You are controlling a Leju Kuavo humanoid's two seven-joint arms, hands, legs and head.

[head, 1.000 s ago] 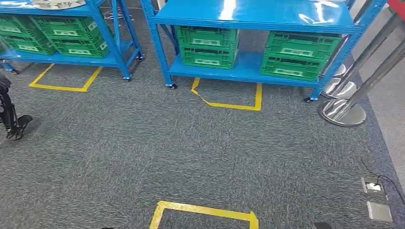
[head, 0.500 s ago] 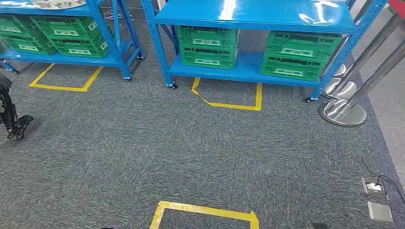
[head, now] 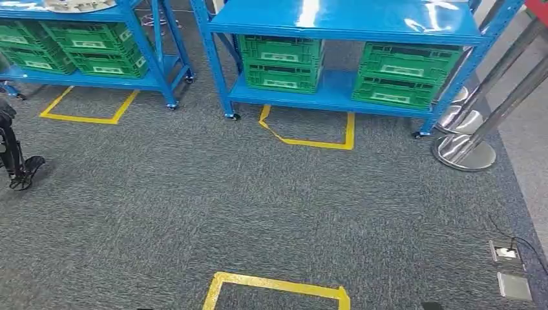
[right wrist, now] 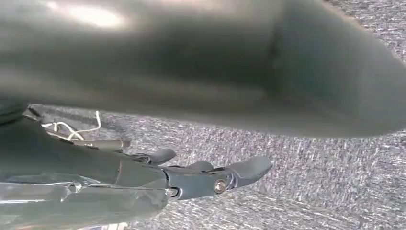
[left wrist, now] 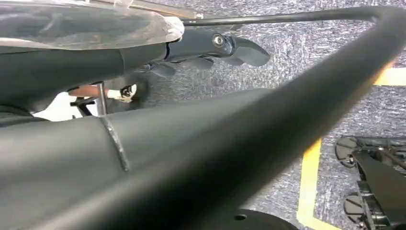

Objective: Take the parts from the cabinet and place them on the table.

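Two blue racks stand ahead on the grey carpet. The left rack (head: 139,39) carries pale grey parts (head: 77,5) on its top shelf, cut off by the picture's edge. The right rack (head: 349,26) has a bare glossy top. Green crates (head: 281,61) sit on both lower shelves. My left hand (left wrist: 225,48) hangs over the carpet, its dark fingers stretched out and holding nothing. My right hand (right wrist: 215,177) hangs the same way, fingers apart and empty.
Yellow tape boxes mark the floor near me (head: 278,287), under the right rack (head: 313,139) and by the left rack (head: 90,110). Chrome barrier posts (head: 465,152) stand at the right. A dark wheeled stand (head: 16,161) is at the left edge, and floor sockets (head: 507,265) lie at the lower right.
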